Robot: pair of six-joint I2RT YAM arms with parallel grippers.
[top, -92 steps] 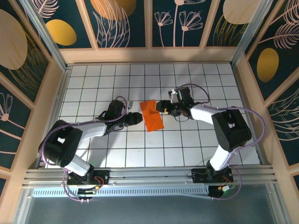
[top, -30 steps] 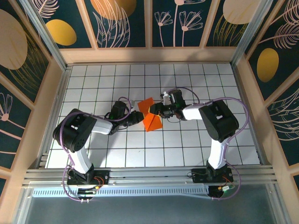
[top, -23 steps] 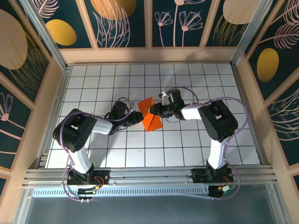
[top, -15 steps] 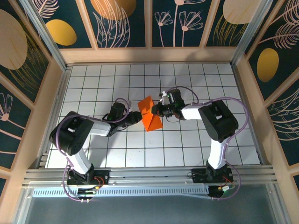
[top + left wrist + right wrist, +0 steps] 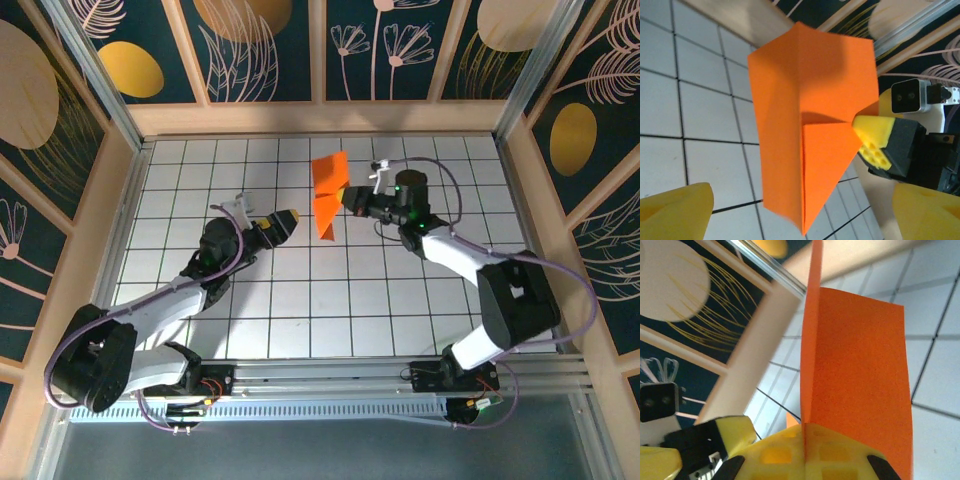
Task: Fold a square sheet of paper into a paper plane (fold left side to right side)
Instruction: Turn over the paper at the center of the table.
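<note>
The square sheet of paper (image 5: 326, 195) is bright orange and folded to a pointed shape with a centre crease. It hangs in the air above the grid table, point downward. My right gripper (image 5: 347, 200) is shut on its right edge, and its yellow pads (image 5: 805, 445) pinch the sheet (image 5: 855, 365) edge-on. My left gripper (image 5: 284, 223) stands open to the left of the paper, apart from it. In the left wrist view the paper (image 5: 810, 125) hangs ahead between my wide-spread yellow fingers (image 5: 675, 212), with the right gripper's fingertip (image 5: 872, 142) on its right side.
A white grid table (image 5: 400, 310) is ringed by low wooden walls (image 5: 320, 118). Patterned dark panels rise behind them. Both arms reach in from the near rail (image 5: 320, 375).
The right gripper has lifted the paper off the table and carried it toward the far wall. The left gripper has opened, let go of the paper and drawn back.
</note>
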